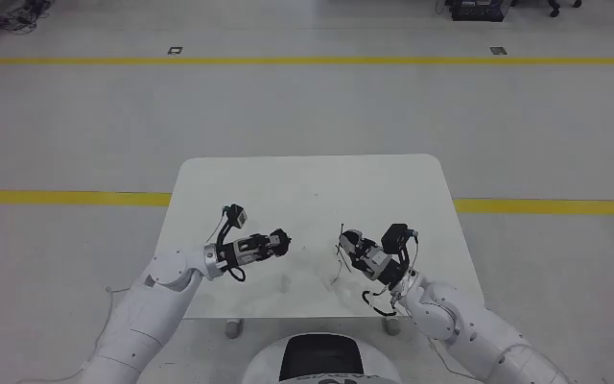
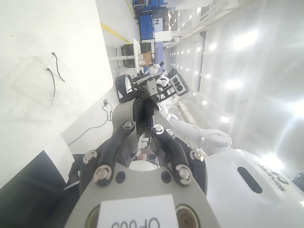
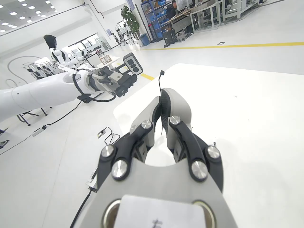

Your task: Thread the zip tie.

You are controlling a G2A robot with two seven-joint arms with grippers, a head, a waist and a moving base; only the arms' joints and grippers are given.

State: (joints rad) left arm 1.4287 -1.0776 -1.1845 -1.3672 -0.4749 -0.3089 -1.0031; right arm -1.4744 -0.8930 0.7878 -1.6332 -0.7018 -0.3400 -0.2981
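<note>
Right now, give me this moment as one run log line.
zip tie: unthreaded | right pincer: shut on zip tie, above table | left pincer: shut, apart from it

White table point(image 1: 307, 182), pale glossy floor point(image 1: 288, 106), yellow lines point(image 1: 288, 60).

We are working in a large robotics lab hall: we are looking across a pale floor point(image 1: 307, 115) with yellow lines point(image 1: 288, 60), shelves point(image 3: 156, 4) of blue bins, benches point(image 3: 228, 5) carrying monitors, and other white robots point(image 3: 57, 55) standing about.
</note>
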